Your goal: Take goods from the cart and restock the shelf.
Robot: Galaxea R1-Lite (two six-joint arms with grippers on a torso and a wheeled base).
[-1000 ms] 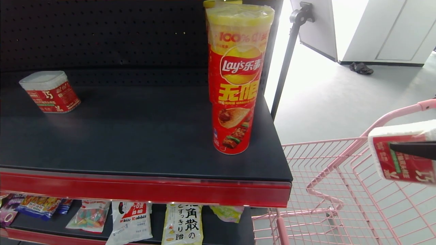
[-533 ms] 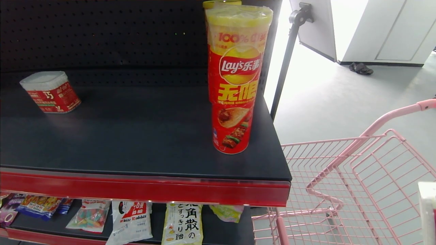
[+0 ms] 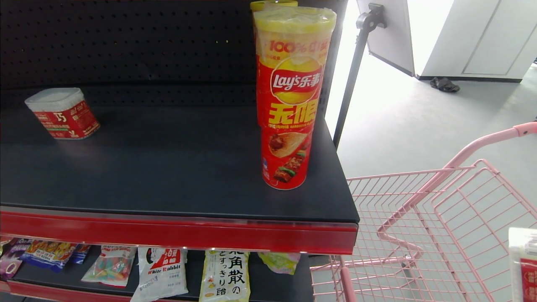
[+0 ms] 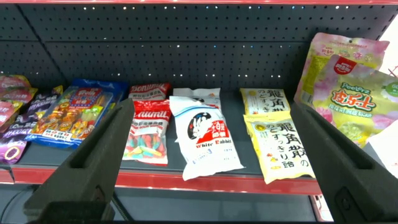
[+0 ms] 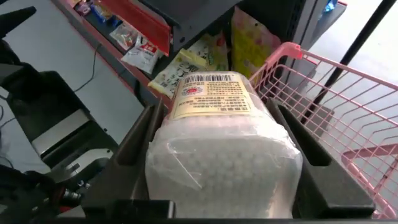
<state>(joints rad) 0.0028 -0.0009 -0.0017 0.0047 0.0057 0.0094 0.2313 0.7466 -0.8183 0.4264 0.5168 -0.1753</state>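
Note:
My right gripper [image 5: 214,115] is shut on a white plastic tub with a red label [image 5: 224,155], one finger on each side. This tub hangs above the pink wire cart [image 3: 423,218], and its edge shows at the lower right of the head view [image 3: 524,268]. A matching tub [image 3: 63,112] stands at the back left of the black upper shelf [image 3: 168,167]. Near the shelf's right end a tall red and yellow chips can [image 3: 293,96] stands upright. My left gripper [image 4: 211,168] is open and holds nothing, facing the lower shelf.
Snack bags [image 4: 205,137] lie in a row on the lower shelf [image 4: 186,180], with a red front strip [image 3: 176,235] on the shelf above. A black pole [image 3: 352,71] rises right of the shelf. The cart's pink handle [image 3: 495,138] is at far right.
The tub in my right gripper has dropped from mid-height at the right edge of the head view to the bottom right corner. The shelf goods have not moved.

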